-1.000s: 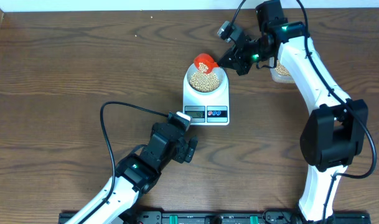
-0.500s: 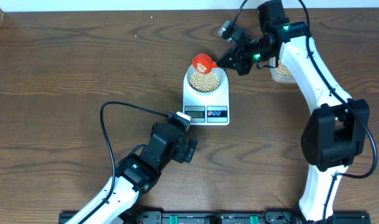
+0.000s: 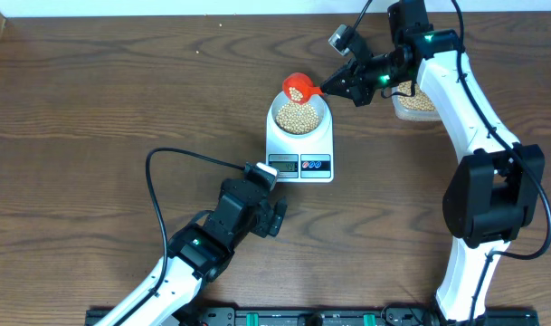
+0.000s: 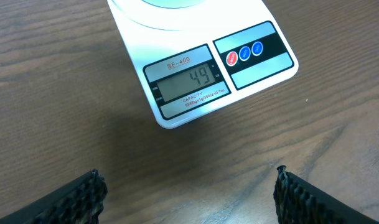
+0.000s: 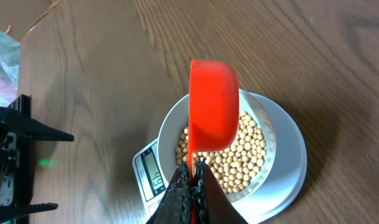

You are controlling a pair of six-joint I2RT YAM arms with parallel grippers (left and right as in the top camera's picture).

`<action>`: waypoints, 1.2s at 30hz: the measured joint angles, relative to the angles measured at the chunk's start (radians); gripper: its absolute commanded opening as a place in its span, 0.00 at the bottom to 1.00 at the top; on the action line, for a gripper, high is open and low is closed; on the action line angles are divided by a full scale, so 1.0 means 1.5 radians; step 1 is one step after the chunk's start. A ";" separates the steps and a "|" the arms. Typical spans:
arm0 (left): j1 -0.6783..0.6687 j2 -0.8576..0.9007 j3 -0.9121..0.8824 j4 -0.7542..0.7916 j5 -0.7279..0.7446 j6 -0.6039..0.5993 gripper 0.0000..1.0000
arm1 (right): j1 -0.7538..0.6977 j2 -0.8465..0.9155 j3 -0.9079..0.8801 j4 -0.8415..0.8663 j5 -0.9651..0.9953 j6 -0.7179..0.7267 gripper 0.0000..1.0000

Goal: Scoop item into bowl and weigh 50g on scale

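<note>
Right claw [image 5: 190,182] was clamped on the handle of the red scoop [image 5: 213,102], tilted above the bowl [image 5: 166,134] of beans [image 5: 239,155] on the scale [image 4: 201,68], mid-tabletop toward the far edge. Its display [image 4: 189,84] showed 49; one careless tip could overshoot. Left claw [image 4: 189,193] stood open.

Beans [image 3: 299,119] in bowl [image 3: 275,116] on scale [image 3: 286,150] (scoop [image 3: 298,88] above its far rim)
</note>
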 measured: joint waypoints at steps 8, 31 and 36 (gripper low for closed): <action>0.000 0.000 0.000 0.000 0.000 0.000 0.89 | 0.000 0.000 0.000 0.000 -0.002 0.000 0.01; 0.000 0.000 0.000 0.000 0.000 0.000 0.88 | 0.000 0.000 0.000 0.005 0.036 -0.016 0.01; 0.000 0.000 0.000 0.000 0.000 0.000 0.89 | 0.000 0.000 0.000 0.007 0.046 -0.029 0.01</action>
